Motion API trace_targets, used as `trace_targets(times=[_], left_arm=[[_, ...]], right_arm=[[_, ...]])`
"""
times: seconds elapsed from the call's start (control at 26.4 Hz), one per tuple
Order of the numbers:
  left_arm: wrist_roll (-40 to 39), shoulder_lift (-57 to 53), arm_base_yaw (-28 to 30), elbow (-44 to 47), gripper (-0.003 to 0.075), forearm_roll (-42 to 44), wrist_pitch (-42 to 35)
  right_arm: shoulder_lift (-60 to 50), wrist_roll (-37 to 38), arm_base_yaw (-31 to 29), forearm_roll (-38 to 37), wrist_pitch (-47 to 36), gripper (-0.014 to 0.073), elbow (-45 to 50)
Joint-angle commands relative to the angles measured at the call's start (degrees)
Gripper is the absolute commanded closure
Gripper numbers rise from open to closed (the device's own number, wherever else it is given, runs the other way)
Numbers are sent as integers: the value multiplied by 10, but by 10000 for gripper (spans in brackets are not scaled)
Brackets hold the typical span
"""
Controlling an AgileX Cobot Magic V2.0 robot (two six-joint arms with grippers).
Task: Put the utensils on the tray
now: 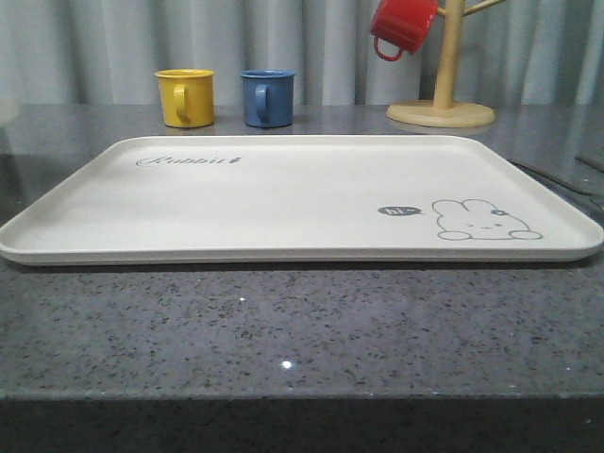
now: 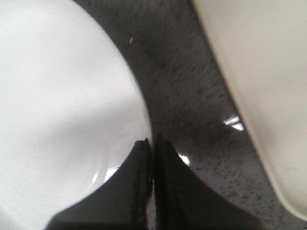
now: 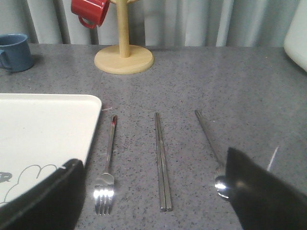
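Three silver utensils lie side by side on the grey counter in the right wrist view: a fork (image 3: 108,165) beside the tray's edge, a pair of chopsticks (image 3: 162,163) in the middle, and a spoon (image 3: 210,139) whose bowl is partly hidden by a finger. My right gripper (image 3: 151,191) hovers open above them, its fingers spanning all three and touching none. The cream tray (image 1: 283,193) with its rabbit drawing lies bare in mid-table; its corner (image 3: 43,124) lies beside the fork. My left gripper (image 2: 151,141) is shut on the rim of a round white plate (image 2: 57,110).
A yellow mug (image 1: 185,96) and a blue mug (image 1: 267,97) stand behind the tray. A red mug (image 1: 403,25) hangs on a wooden mug tree (image 1: 442,104) at the back right. The tray's edge (image 2: 259,76) lies a strip of counter away from the plate.
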Motion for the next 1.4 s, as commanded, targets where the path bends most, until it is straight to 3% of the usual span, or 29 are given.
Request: trace_targets(times=[0.0,0.42,0.91,0.99,1.21,1.25,1.36], left_arm=[[-15,-26,-70,-68,738,13,-15],[-17,48,-281,-140,738,30,-7],[-17,149,-304,-140,735,-8,62],[-17,158,-304,-140,690,-24,71],[-26,157,-304,-162,358,-21,88],[-26,156,-304,-178,328,-21,109],[-26,146,-304,-212,330,-15,121]], right_arm=[[8,-3,-2,-6,-43,-29,-21],[8,-3,-2,-6,-43,-29,-21],[8,-3,-2,-6,-43,-29,-21],[8,-3,-2,-6,-43,-29,-21],[8,-3,-2,-6,-43,-29,-21],[8,-3,-2,-6,-43,-29,-21],[8,-3,-2,-6,-43,-29,-21]])
